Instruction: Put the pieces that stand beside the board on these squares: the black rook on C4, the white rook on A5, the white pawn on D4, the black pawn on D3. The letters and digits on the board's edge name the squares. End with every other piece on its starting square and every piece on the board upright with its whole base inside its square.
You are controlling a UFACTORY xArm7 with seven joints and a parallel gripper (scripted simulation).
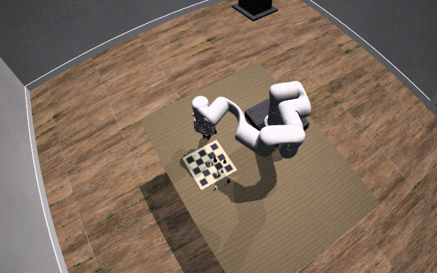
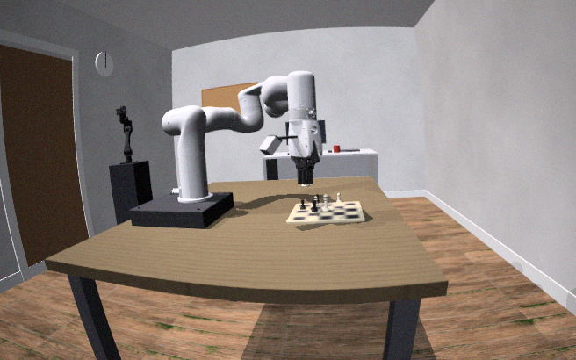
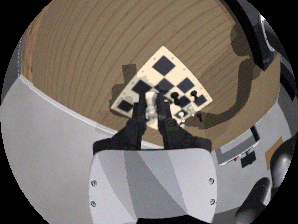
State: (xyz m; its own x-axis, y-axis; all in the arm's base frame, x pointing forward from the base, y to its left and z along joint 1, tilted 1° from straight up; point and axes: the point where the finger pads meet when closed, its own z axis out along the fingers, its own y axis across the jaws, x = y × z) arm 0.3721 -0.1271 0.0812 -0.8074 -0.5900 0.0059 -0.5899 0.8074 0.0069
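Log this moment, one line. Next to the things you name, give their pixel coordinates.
gripper (image 1: pixel 208 136) (image 2: pixel 305 182) (image 3: pixel 151 100): shut on white piece (image 2: pixel 305 184) (image 3: pixel 151 104) | height: raised above tabletop (image 1: pixel 283 213) (image 2: pixel 246 255) (image 3: pixel 100 45) | beside board (image 1: pixel 234 170) (image 2: pixel 291 220) (image 3: pixel 163 51): one black piece (image 1: pixel 228 181) (image 3: pixel 199 117), one white | placement: unfinished
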